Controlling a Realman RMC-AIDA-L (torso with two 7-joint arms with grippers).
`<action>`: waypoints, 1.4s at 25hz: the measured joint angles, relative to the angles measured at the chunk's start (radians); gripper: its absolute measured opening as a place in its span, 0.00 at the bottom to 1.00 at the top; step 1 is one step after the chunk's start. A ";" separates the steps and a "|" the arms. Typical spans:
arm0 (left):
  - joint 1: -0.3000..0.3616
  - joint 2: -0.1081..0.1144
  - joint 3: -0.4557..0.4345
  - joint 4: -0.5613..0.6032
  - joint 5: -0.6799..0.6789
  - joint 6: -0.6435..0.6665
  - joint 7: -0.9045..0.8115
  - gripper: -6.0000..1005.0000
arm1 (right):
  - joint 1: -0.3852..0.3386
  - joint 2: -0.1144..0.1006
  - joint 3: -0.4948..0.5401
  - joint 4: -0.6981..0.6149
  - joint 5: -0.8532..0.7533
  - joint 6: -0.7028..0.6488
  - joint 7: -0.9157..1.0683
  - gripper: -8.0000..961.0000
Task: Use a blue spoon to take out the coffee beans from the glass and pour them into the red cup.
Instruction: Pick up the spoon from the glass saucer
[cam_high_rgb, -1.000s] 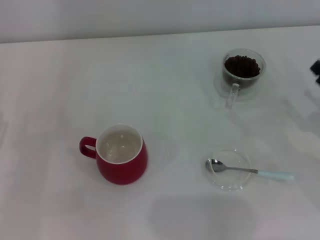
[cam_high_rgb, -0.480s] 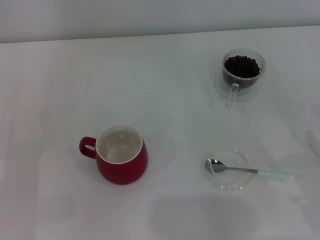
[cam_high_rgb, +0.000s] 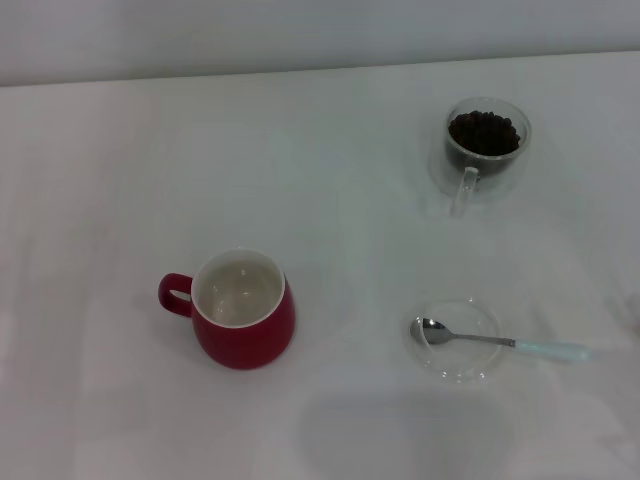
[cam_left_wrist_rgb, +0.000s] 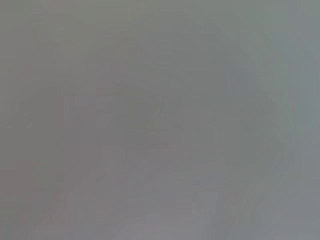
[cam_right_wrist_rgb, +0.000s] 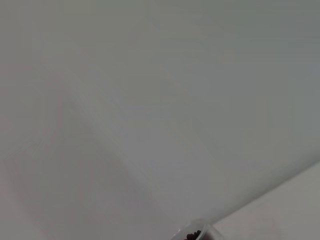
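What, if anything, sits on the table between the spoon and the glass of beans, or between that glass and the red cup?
Nothing visible. The blue spoon lies with its bowl in a shallow glass dish; bare table separates it from the glass of coffee beans, and the glass from the red cup. Neither claw is in view.
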 joint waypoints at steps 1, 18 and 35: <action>-0.002 0.000 0.000 0.000 0.000 0.000 0.000 0.83 | -0.001 0.000 -0.004 0.011 0.000 -0.012 0.015 0.90; -0.043 0.001 0.000 0.000 0.000 -0.023 0.001 0.83 | 0.081 -0.050 -0.240 0.098 -0.003 0.003 0.169 0.90; -0.067 0.001 0.000 0.000 0.000 -0.039 0.001 0.83 | 0.139 -0.061 -0.370 0.112 -0.010 0.039 0.283 0.89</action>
